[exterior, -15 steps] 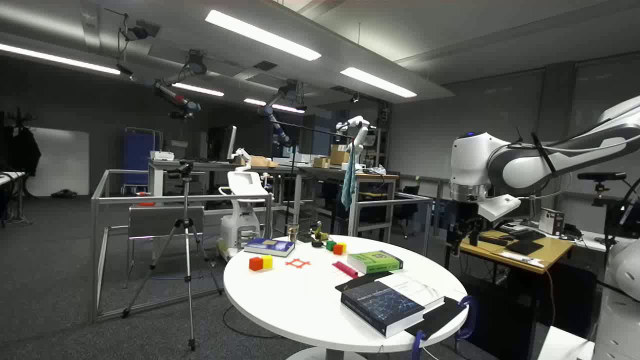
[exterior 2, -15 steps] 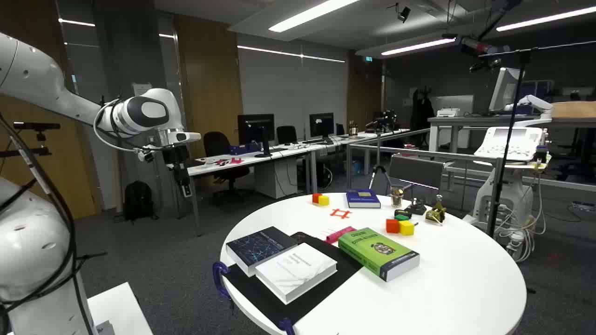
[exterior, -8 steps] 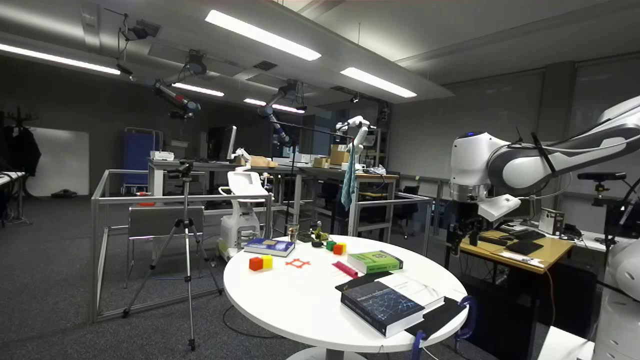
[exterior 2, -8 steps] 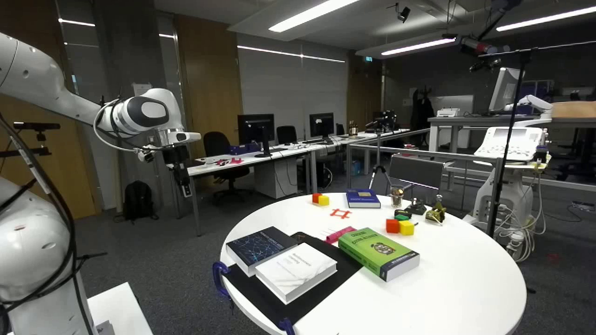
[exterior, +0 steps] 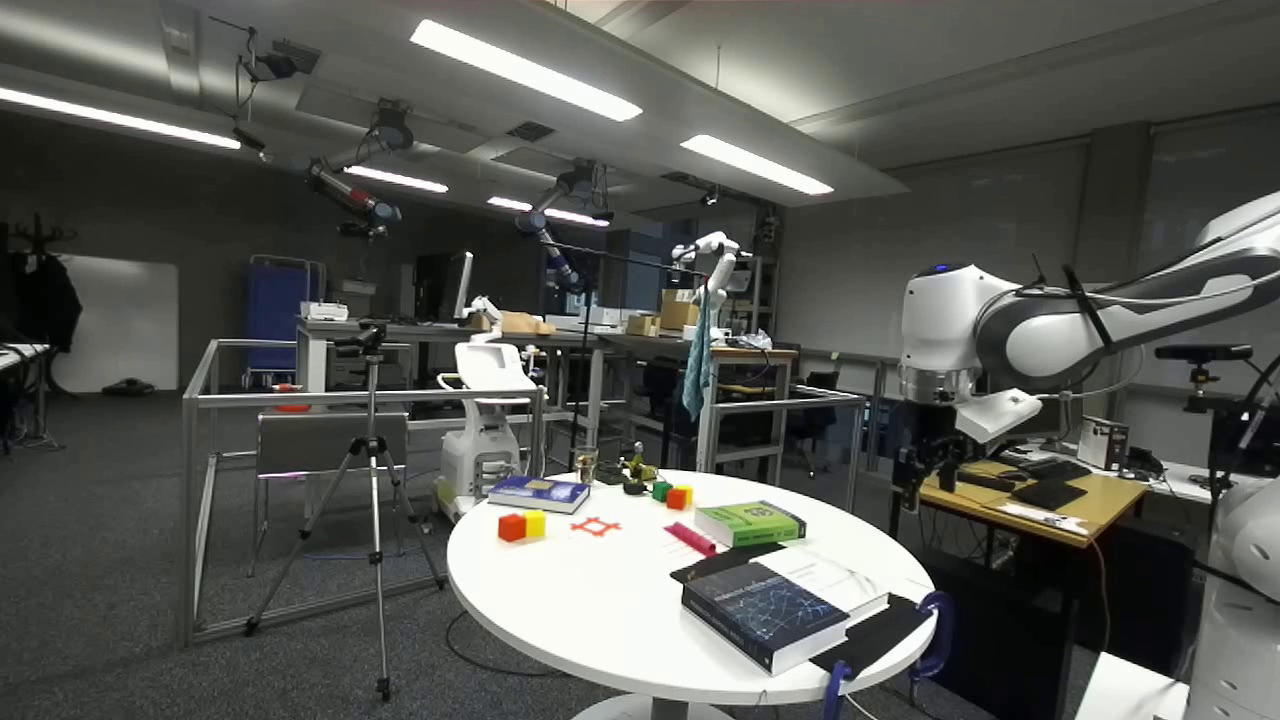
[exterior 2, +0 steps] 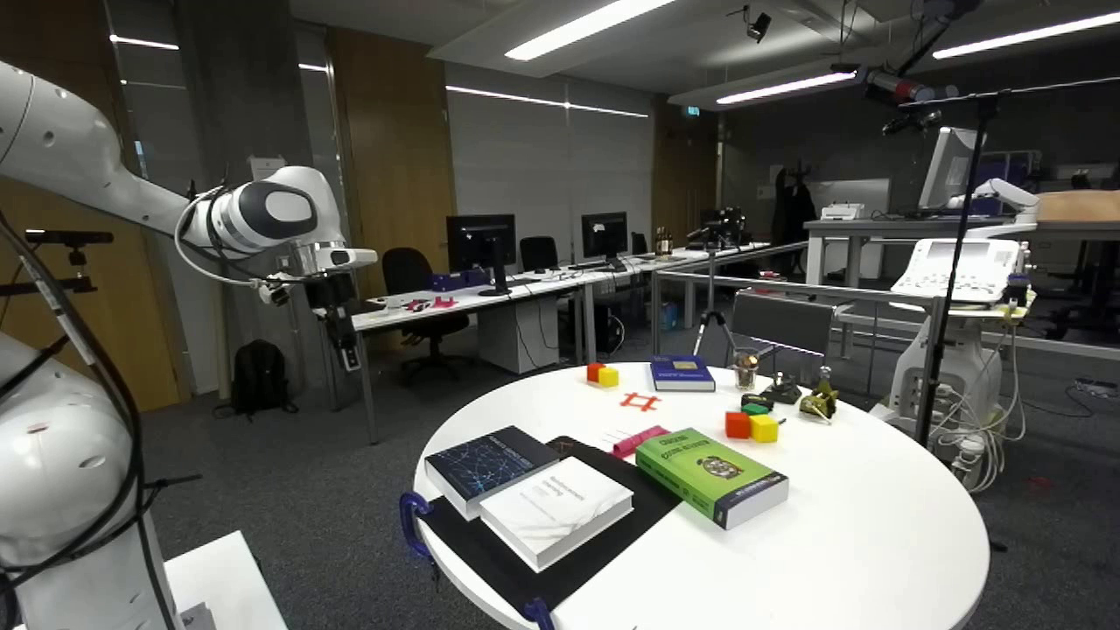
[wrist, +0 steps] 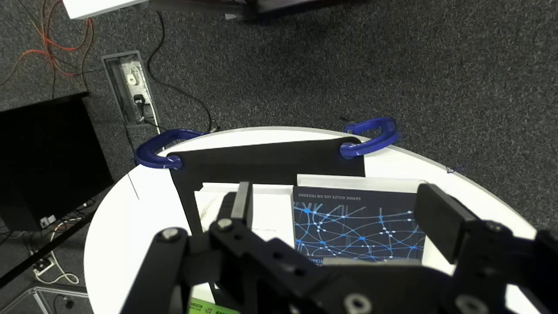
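Note:
My gripper (wrist: 338,209) stands open, its two fingers spread wide with nothing between them. In both exterior views it hangs in the air, higher than the round white table (exterior 2: 875,542) and off to its side. Beneath it in the wrist view lies a dark blue book (wrist: 362,226) with a network pattern, beside a white book (exterior 2: 560,507); both rest on a black mat (exterior 2: 604,534). A thick green book (exterior 2: 700,468) lies close to them, with a pink rolled object (exterior 2: 639,440) against its end. At the far side is a blue book (exterior 2: 682,374).
Two blue clamps (wrist: 372,139) (wrist: 159,150) grip the table edge at the mat. Small cubes stand in two groups: red (exterior: 511,527) with yellow, and red (exterior: 679,498) with green and yellow. An orange-red frame (exterior: 596,526) lies flat; a glass (exterior 2: 745,371) stands at the rim.

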